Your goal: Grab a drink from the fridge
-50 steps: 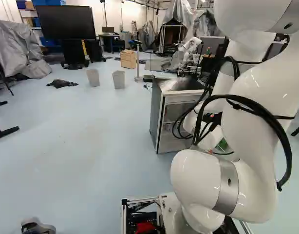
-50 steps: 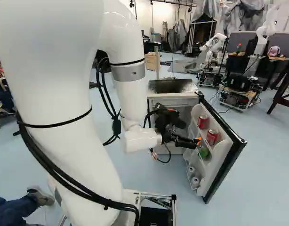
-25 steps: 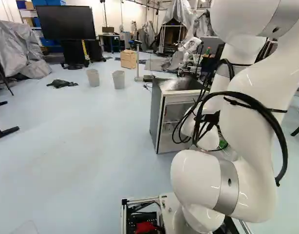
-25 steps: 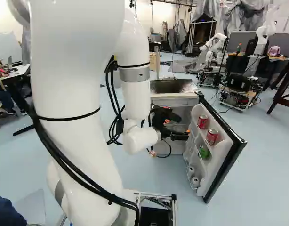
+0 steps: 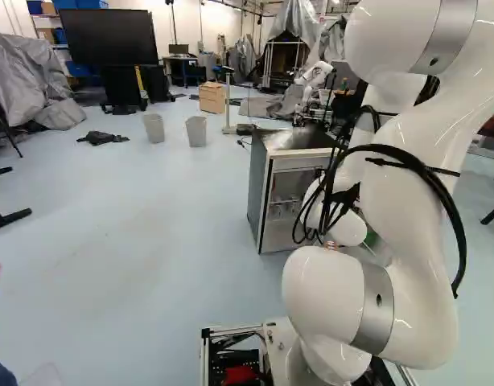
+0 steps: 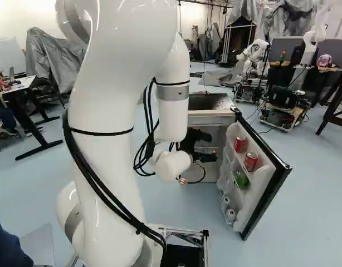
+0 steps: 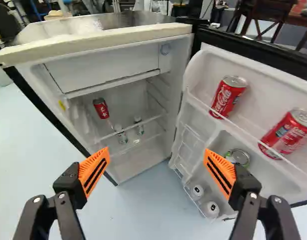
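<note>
The end effector (image 6: 211, 156) hangs before the open fridge, its fingers spread wide, with nothing gripped between its orange pads (image 7: 94, 170). In the wrist view, the fridge (image 7: 106, 43) is ahead of the end effector (image 7: 156, 152), and the drinks lie beyond the fingers. Inside the cabinet is a red can (image 7: 100, 108), near two small pale-topped containers (image 7: 122, 136) (image 7: 139, 126).

The door (image 6: 261, 189) is swung open. Two more red cans (image 7: 228, 97) (image 7: 289, 133) occupy its upper rack, a green can (image 6: 242, 179) sits below them, and two white-topped cans (image 7: 197, 191) (image 7: 212, 208) are lowest.

The white arm (image 6: 101, 144) rises left of the fridge in the right base view. Farther off stand another robot (image 6: 252, 58), two grey bins (image 5: 153, 129) (image 5: 196, 133), a wooden box (image 5: 212, 98) and a large dark screen (image 5: 110, 36).
</note>
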Controlling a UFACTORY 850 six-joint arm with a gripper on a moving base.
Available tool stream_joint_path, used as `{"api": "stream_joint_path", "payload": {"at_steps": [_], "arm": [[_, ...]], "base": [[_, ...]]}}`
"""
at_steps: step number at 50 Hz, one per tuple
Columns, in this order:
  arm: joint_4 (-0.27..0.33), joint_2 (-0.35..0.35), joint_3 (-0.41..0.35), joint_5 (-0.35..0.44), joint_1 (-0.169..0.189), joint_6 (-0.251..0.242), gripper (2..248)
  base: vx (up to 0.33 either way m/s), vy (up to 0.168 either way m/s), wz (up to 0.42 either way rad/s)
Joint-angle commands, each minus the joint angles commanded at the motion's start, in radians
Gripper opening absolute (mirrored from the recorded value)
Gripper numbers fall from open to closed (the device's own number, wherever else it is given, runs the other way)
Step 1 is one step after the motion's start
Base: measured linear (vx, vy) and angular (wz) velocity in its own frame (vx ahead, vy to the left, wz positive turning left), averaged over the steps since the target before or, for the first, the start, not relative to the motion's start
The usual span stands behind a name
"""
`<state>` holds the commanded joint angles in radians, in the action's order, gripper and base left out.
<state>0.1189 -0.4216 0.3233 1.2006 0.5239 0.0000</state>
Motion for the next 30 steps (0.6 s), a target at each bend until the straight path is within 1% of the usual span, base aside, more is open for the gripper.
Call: {"api": "stream_joint_path", "payload": {"at_steps": [30], "arm": [[0.309,-0.173,0.14,-0.001,0.052,0.0,247]], "base": [[0.0,0.0,0.0]]}}
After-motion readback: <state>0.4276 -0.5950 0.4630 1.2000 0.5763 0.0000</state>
